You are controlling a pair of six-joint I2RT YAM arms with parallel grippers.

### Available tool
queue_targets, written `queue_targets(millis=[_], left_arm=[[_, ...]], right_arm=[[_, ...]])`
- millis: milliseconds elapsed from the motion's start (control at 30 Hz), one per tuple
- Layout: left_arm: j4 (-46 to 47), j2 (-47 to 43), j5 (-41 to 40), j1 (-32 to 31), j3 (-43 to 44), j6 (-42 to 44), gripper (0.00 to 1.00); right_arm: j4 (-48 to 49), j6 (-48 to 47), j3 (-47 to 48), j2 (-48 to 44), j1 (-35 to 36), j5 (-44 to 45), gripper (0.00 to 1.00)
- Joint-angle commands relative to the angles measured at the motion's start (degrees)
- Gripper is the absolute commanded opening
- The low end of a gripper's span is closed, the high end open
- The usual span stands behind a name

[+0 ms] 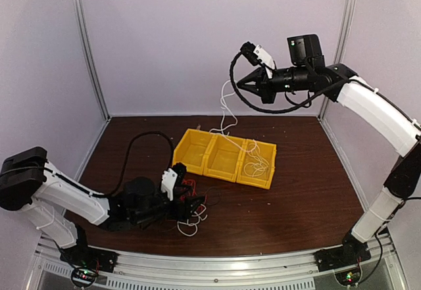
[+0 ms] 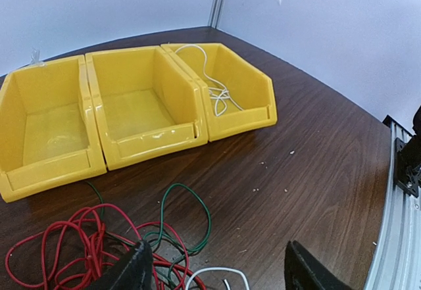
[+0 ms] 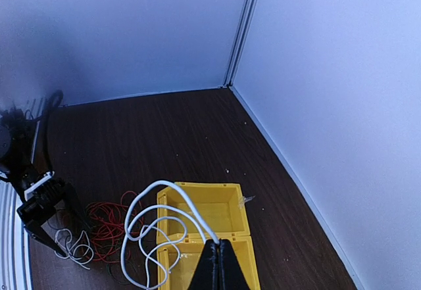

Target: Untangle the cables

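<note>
Right gripper (image 3: pixel 216 254) pinches white cable (image 3: pixel 158 184) high, likely to draw it free | tail lies in end bin (image 2: pixel 263 99) | left gripper (image 2: pixel 217 273), jaws wide, low over red-green clump (image 2: pixel 72 250) on table (image 1: pixel 316 191).

Loose tangle of thin red, green and white cables (image 1: pixel 189 206) on the counter (image 1: pixel 302 191), near left; one white cable (image 1: pixel 227 116) hanging in loops, lower end coiled in the right yellow bin (image 1: pixel 255 182).
</note>
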Motion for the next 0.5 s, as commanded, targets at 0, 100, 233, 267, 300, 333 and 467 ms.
queue_targets(millis=[0,100,233,267,300,333,467], left_arm=[[-1.6,-3.9,-3.7,-0.7,-1.6,-1.3,0.71],[-0.8,-7.4,-5.7,-0.7,-4.5,-2.8,0.83],[-2.6,-11.7,-7.3,-0.7,-6.3,-3.5,0.98],[-3.4,-12.6,-7.7,-0.7,-6.6,-3.5,0.98],[-4.1,-13.3,-8.0,-0.6,-6.7,-3.5,0.98],[-4.7,-14.0,-8.4,-0.6,-7.0,-3.5,0.98],[-6.1,-15.9,-9.1,-0.7,-7.9,-4.0,0.97]], right_arm=[[3.6,-0.5,-4.5,-0.2,-1.8,2.5,0.00],[4.5,-0.6,-7.1,1.1,-2.4,2.4,0.00],[5.7,-0.7,-9.3,3.7,-2.4,2.3,0.00],[6.0,-0.6,-9.7,4.3,-2.5,2.3,0.00],[6.3,-0.5,-10.0,5.1,-2.5,2.2,0.00],[6.7,-0.2,-10.1,5.8,-2.5,2.2,0.00],[8.1,0.9,-10.0,8.5,-2.6,1.6,0.00]])
